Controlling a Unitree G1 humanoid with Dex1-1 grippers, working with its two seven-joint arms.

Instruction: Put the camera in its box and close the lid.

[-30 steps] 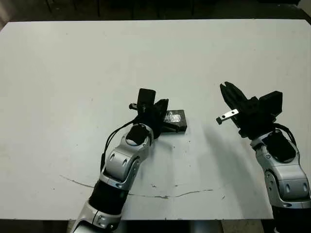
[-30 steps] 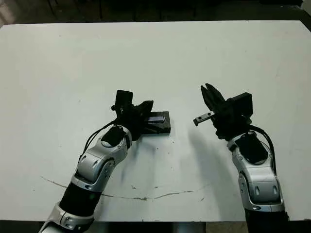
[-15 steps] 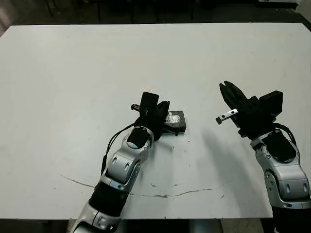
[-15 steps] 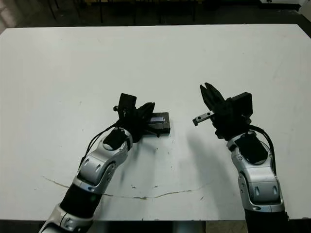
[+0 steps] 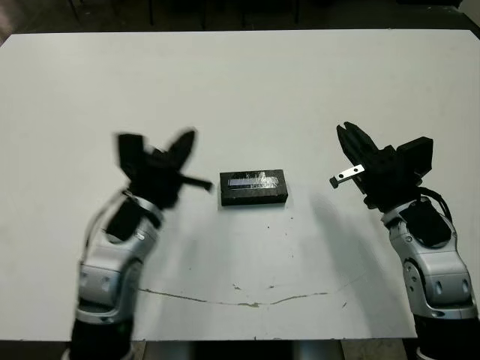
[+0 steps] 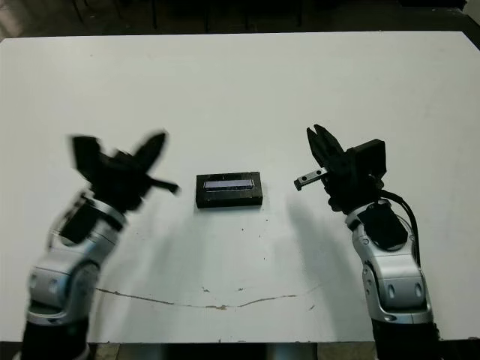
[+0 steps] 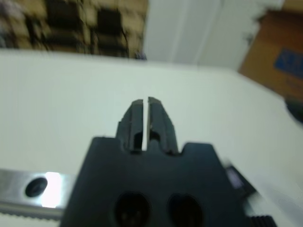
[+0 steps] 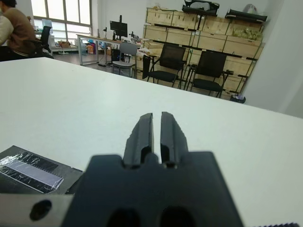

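The box (image 5: pixel 253 199) lies at the table's middle with the black lid (image 5: pixel 252 181) resting flat on top, its glossy strip facing up. The camera is hidden from view. My left gripper (image 5: pixel 187 138) hovers well to the left of the box, blurred by motion; in the left wrist view its fingers (image 7: pixel 136 118) stand together with only a hairline gap and hold nothing. To the right of the box, my right gripper (image 5: pixel 346 132) is raised above the table, shut and empty. The lid (image 8: pixel 29 168) also shows in the right wrist view.
The white table (image 5: pixel 240 82) stretches wide around the box. A thin dark crack line (image 5: pixel 247 303) runs along its near edge. Beyond the table, the right wrist view shows chairs, crates and a seated person (image 8: pixel 14 33).
My left arm has swung away to the left from the box, leaving the lid lying on it. The right arm has stayed put.
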